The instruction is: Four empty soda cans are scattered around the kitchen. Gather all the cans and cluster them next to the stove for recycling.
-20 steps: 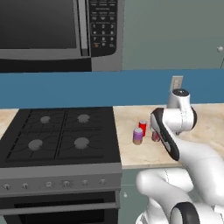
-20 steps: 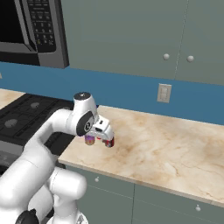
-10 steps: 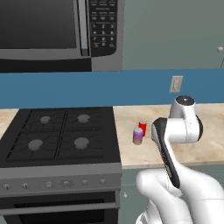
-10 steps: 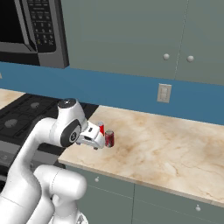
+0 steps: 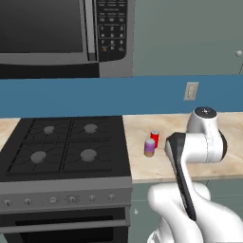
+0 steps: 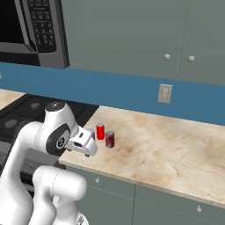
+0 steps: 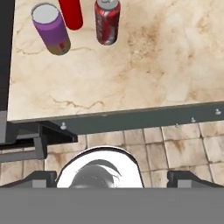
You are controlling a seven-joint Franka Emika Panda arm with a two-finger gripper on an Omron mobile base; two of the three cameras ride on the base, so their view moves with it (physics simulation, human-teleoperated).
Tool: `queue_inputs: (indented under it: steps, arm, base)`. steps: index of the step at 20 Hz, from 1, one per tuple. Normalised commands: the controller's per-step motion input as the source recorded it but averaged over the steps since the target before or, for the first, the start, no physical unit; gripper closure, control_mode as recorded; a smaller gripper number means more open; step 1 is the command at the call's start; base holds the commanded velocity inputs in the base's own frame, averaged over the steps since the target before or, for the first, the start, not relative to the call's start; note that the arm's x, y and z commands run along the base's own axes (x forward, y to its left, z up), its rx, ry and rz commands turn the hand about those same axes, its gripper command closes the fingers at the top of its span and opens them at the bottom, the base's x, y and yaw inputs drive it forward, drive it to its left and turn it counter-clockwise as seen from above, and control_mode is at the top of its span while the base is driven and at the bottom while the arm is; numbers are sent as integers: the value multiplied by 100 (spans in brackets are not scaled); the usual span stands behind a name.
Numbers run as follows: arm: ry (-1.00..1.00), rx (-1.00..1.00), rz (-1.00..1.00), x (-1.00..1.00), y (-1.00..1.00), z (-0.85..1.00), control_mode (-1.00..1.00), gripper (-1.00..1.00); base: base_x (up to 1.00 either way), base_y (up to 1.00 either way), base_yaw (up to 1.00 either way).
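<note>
So far, three small upright soda cans, plain red (image 7: 71,14), dark red (image 7: 107,24) and purple (image 7: 51,34), cluster on the beige marble bench (image 7: 144,65) beside the black gas stove (image 5: 66,147); the tool (image 6: 85,143) is wide open and empty; no fourth can is in sight.

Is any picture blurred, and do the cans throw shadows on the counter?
Hand view: sharp; purple can and dark red can throw only faint shadows on the counter. Left base view: slightly soft, flat even light. Right base view: clear, no glare on the marble.
</note>
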Motion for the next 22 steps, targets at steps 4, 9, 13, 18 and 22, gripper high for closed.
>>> queue_inputs:
  steps: [4, 9, 13, 18, 22]
  arm:
    - [-5, 0, 0, -3, 0, 1, -100, -100]
    - [0, 0, 0, 0, 0, 0, 100, -100]
    - [0, 0, 0, 0, 0, 0, 100, -100]
    - [0, 0, 0, 0, 0, 0, 100, -100]
    - [0, 0, 0, 0, 0, 0, 100, -100]
  base:
    - [0, 0, 0]
    - [-20, 9, 0]
    - [-60, 21, 0]
    - [-69, 21, 0]
    - [-64, 26, 5]
